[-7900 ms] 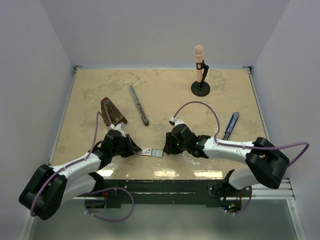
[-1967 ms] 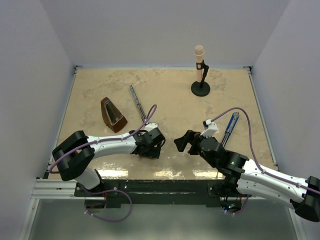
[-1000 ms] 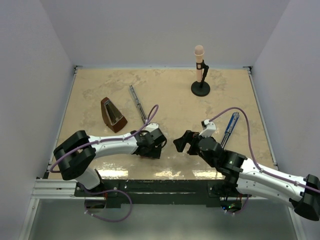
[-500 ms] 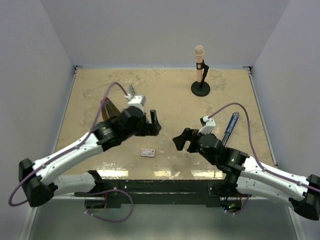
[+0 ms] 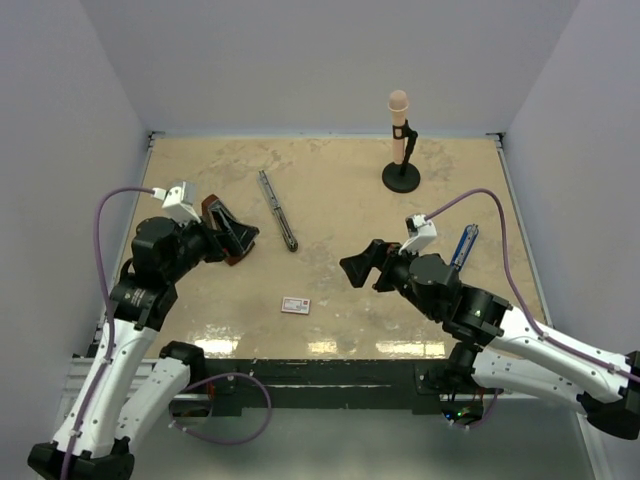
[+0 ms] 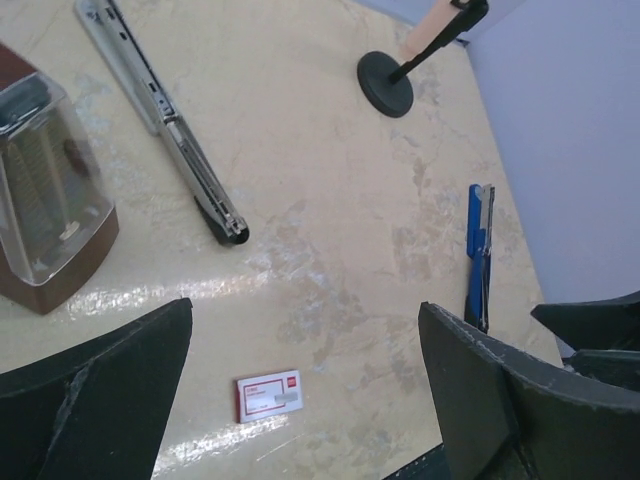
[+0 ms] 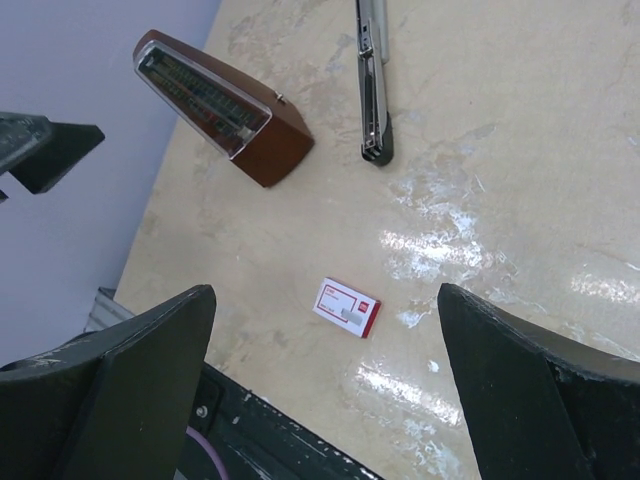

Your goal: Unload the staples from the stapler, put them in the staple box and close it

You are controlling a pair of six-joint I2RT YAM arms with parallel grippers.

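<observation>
Nearest the front edge of the desk [image 5: 350,190] lies the little red and white box [image 5: 295,305]. A small grey bit is printed on it. I think that bit is a picture of staples [image 7: 347,313], but it is too tiny to be sure. A moment ago the left tool [image 6: 305,310] was down low right at this spot. Now it has gone up and back to the left side. It is open wide and has nothing in it. The right tool [image 7: 326,292] still hangs in the air just right of the box. It is open wide too, and it holds nothing. A bit further back on the left stands the brown metronome [image 7: 225,120]. Past that, the stapler [image 5: 278,210] lies flat on the desk like a long thin bar, well away from the box, and nobody is touching it. Off to the right lies a blue thing [image 6: 481,250]. At the far back stands the mic [image 5: 400,140]. Since the left tool let go and went away, I think the staples are out and put down. The job looks done, or very close to it.
</observation>
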